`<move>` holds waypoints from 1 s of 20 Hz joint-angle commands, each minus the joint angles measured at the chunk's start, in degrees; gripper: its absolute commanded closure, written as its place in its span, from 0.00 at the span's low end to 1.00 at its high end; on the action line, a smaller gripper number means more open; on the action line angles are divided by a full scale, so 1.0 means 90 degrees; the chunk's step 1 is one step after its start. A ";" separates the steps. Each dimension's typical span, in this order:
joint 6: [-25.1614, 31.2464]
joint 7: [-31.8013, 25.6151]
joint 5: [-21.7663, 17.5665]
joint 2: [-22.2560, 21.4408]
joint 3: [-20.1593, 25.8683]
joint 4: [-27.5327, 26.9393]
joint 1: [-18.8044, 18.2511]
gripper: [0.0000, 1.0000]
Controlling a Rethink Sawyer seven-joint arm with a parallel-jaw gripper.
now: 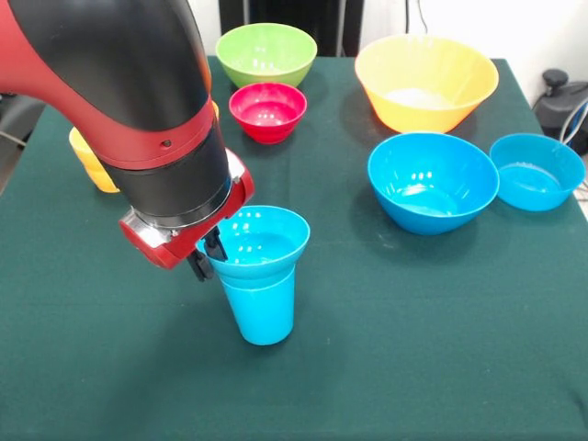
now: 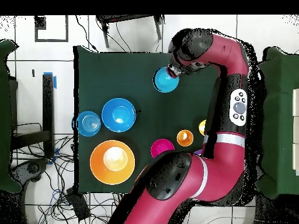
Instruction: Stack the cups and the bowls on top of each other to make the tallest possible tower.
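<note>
A blue cup [image 1: 264, 312] stands upright near the table's middle with a small blue bowl [image 1: 262, 241] seated in its mouth; together they form the tower, which also shows in the overhead view [image 2: 166, 80]. My gripper [image 1: 208, 257] is at the bowl's left rim, one finger inside and one outside, shut on the bowl's wall. It also shows in the overhead view [image 2: 173, 71]. The loose bowls are green [image 1: 266, 53], red [image 1: 267, 111], large yellow-orange [image 1: 426, 81], large blue [image 1: 432, 181] and smaller blue [image 1: 537, 171]. The yellow cup [image 1: 92, 161] stands partly behind my arm. The orange cup [image 2: 185, 137] shows from overhead.
My arm covers the table's left part in the front view and hides the purple bowl. The green cloth table's edge [image 1: 551, 404] is near. A dark object [image 1: 560, 96] sits off the table at the right. Cables lie on the floor [image 2: 64, 192].
</note>
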 commanded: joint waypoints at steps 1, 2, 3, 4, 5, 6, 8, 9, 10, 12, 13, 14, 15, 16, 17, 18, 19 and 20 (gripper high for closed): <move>-0.0161 0.1188 -0.0067 0.0494 -0.0049 0.0153 0.0241 1.00; -0.0163 0.1203 -0.0059 0.0493 -0.0048 0.0159 0.0247 1.00; -0.0154 0.1217 -0.0044 0.0495 -0.0041 0.0159 0.0246 1.00; -0.0142 0.1245 -0.0038 0.0492 -0.0050 0.0162 0.0258 1.00; -0.0145 0.1255 -0.0033 0.0492 -0.0052 0.0156 0.0266 1.00; -0.0154 0.1271 -0.0024 0.0488 -0.0053 0.0170 0.0272 1.00; -0.0171 0.1306 -0.0004 0.0481 -0.0054 0.0200 0.0281 1.00; -0.0196 0.1320 0.0012 0.0471 -0.0058 0.0241 0.0276 1.00; -0.0223 0.1333 0.0026 0.0466 -0.0056 0.0268 0.0277 1.00; -0.0330 0.1351 0.0067 0.0408 -0.0097 0.0435 0.0246 1.00; -0.0392 0.1357 0.0090 0.0375 -0.0116 0.0528 0.0227 1.00; -0.0428 0.1344 0.0109 0.0347 -0.0137 0.0597 0.0203 1.00; -0.0464 0.1332 0.0127 0.0320 -0.0158 0.0665 0.0179 1.00; -0.0489 0.1324 0.0141 0.0304 -0.0177 0.0708 0.0170 1.00; -0.0529 0.1320 0.0157 0.0281 -0.0199 0.0767 0.0157 1.00; -0.0555 0.1315 0.0171 0.0264 -0.0224 0.0808 0.0152 1.00; -0.0586 0.1313 0.0186 0.0240 -0.0255 0.0867 0.0152 1.00; -0.0602 0.1306 0.0201 0.0222 -0.0283 0.0910 0.0149 1.00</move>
